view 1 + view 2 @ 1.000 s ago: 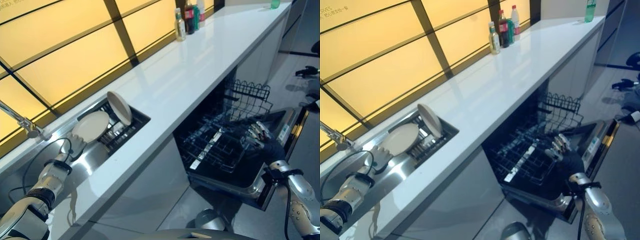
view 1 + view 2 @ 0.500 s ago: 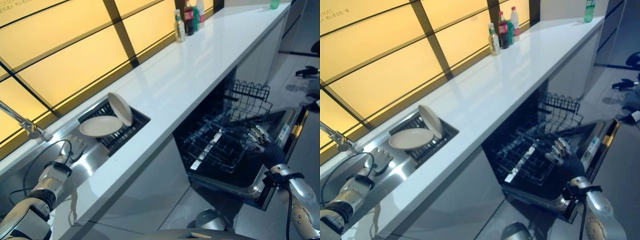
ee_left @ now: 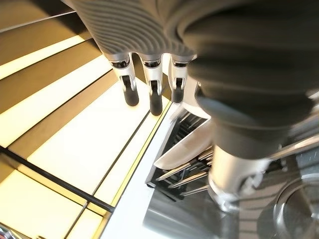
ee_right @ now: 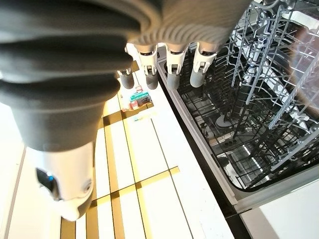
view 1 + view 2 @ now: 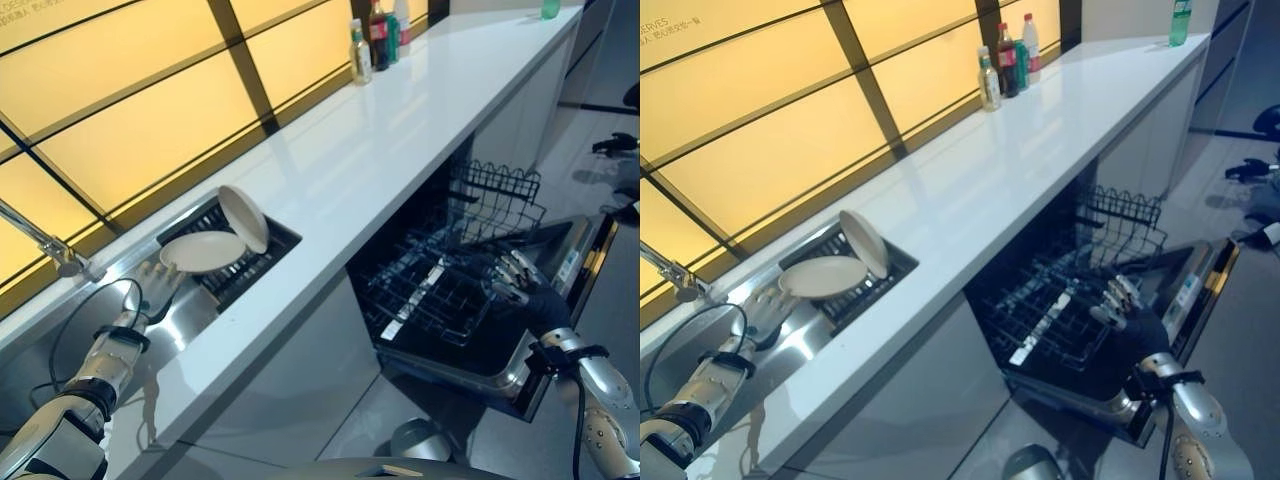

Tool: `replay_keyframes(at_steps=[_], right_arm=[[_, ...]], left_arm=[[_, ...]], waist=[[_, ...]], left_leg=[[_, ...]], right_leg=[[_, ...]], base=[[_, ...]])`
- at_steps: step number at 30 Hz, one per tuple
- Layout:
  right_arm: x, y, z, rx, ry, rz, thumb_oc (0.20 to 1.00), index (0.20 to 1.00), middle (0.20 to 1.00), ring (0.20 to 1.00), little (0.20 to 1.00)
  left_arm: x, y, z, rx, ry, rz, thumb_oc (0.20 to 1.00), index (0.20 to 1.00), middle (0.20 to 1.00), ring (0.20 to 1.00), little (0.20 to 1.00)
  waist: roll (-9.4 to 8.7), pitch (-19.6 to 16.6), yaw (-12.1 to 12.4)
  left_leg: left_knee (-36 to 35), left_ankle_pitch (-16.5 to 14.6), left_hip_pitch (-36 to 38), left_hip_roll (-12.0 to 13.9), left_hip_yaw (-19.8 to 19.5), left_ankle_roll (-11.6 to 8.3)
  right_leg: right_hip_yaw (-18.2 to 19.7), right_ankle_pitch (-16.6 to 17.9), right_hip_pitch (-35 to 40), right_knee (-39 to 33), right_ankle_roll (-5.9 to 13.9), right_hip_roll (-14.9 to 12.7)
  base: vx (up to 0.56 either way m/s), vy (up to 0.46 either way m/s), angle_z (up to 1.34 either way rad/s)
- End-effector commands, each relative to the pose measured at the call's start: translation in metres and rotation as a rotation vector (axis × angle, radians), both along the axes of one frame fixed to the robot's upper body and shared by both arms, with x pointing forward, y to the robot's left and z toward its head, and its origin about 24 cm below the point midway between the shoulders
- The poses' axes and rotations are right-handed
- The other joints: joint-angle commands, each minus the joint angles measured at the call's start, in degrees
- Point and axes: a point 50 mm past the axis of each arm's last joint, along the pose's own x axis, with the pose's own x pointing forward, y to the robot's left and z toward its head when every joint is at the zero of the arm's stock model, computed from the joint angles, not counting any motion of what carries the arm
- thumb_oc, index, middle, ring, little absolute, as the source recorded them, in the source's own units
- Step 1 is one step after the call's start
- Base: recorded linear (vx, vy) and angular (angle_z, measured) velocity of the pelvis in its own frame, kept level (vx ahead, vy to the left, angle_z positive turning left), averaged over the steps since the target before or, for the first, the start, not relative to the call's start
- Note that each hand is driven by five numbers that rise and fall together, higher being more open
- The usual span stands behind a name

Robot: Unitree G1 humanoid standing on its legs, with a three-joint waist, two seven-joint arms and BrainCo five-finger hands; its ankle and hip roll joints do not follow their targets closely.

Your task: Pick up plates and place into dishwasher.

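Observation:
Two cream plates sit in a black rack (image 5: 258, 262) set in the sink. One plate (image 5: 202, 251) lies flat on the rack; the other plate (image 5: 244, 218) stands tilted behind it. My left hand (image 5: 152, 286) is open just left of the flat plate, fingers straight and pointing at its rim; the left wrist view shows the fingers (image 3: 152, 97) above the plate's edge (image 3: 182, 152). My right hand (image 5: 517, 274) hangs open and empty over the dishwasher's pulled-out lower rack (image 5: 430, 290). Its fingers (image 4: 170, 74) are relaxed above the wire rack (image 4: 254, 94).
The dishwasher door (image 5: 565, 265) lies open, low on the right. A long white counter (image 5: 380, 150) runs to the back, with several bottles (image 5: 375, 35) and a green bottle (image 5: 1178, 20) at its far end. A faucet (image 5: 50, 250) stands behind the steel sink (image 5: 185, 320).
The flat plate, tipped up against my left hand a second ago, now lies level on the rack. My left hand drew back, then came up to its rim again. The right hand barely moved.

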Motion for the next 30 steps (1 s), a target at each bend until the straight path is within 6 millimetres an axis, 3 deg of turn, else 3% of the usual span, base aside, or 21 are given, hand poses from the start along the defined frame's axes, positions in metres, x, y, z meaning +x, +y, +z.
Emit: replay_keyframes(at_steps=[1,6,15,22,26,30], right_arm=[[0.002,0.022,0.019,0.028,-0.145,0.075,1.000,1.000,1.000,1.000,1.000],[-0.001,0.028,0.014,0.060,-0.152,0.070,1.000,1.000,1.000,1.000,1.000],[0.003,0.046,0.017,0.111,-0.248,0.077,1.000,1.000,1.000,1.000,1.000],[0.033,0.050,0.033,0.073,-0.349,0.037,1.000,1.000,1.000,1.000,1.000],[0.058,0.046,0.033,-0.024,-0.340,-0.026,1.000,1.000,1.000,1.000,1.000],[0.064,0.044,0.037,-0.038,-0.342,-0.083,1.000,1.000,1.000,1.000,1.000]], left_arm=[[0.017,0.024,0.053,-0.130,-0.257,0.054,1.000,1.000,1.000,1.000,1.000],[0.020,0.014,0.069,-0.400,-0.373,-0.026,1.000,1.000,1.000,1.000,1.000],[0.014,-0.025,0.126,-0.998,-0.649,-0.317,1.000,1.000,1.000,1.000,1.000],[0.034,-0.059,0.158,-0.989,-0.615,-0.420,1.000,1.000,1.000,1.000,1.000],[0.058,-0.066,0.167,-1.001,-0.607,-0.375,1.000,1.000,1.000,1.000,1.000],[0.062,-0.078,0.167,-1.000,-0.587,-0.381,1.000,1.000,1.000,1.000,1.000]], waist=[[-3.84,-2.62,1.08],[-4.85,-2.98,2.75],[-7.09,-4.10,8.23],[-8.33,-5.21,10.48],[-8.82,-5.22,12.21],[-9.45,-5.10,13.12]], left_leg=[[6.25,-2.47,-6.02,1.71,-2.87,-0.31],[6.11,-2.56,-6.56,1.97,-3.73,-0.15],[6.48,-3.14,-7.92,2.47,-6.25,0.35],[4.48,-2.08,-7.94,2.81,-4.15,0.36],[5.93,-3.39,-8.66,1.24,-5.87,1.38],[5.93,-4.47,-8.80,-0.73,-6.96,2.88]], right_leg=[[0.13,-4.82,-1.06,2.43,5.58,-3.19],[-0.45,-4.89,-0.75,1.76,5.37,-2.86],[-2.06,-5.47,-0.24,0.85,4.83,-2.05],[-6.39,-5.54,0.49,1.09,4.90,-2.66],[-7.29,-5.18,0.47,1.79,5.06,-3.76],[-6.52,-3.43,-0.47,4.27,6.37,-5.11]], base=[[-0.04,-0.012,0.04],[-0.07,-0.015,0.10],[-0.12,0.046,0.12],[-0.14,0.117,0.28],[-0.09,0.156,0.40],[-0.06,0.123,0.11]])
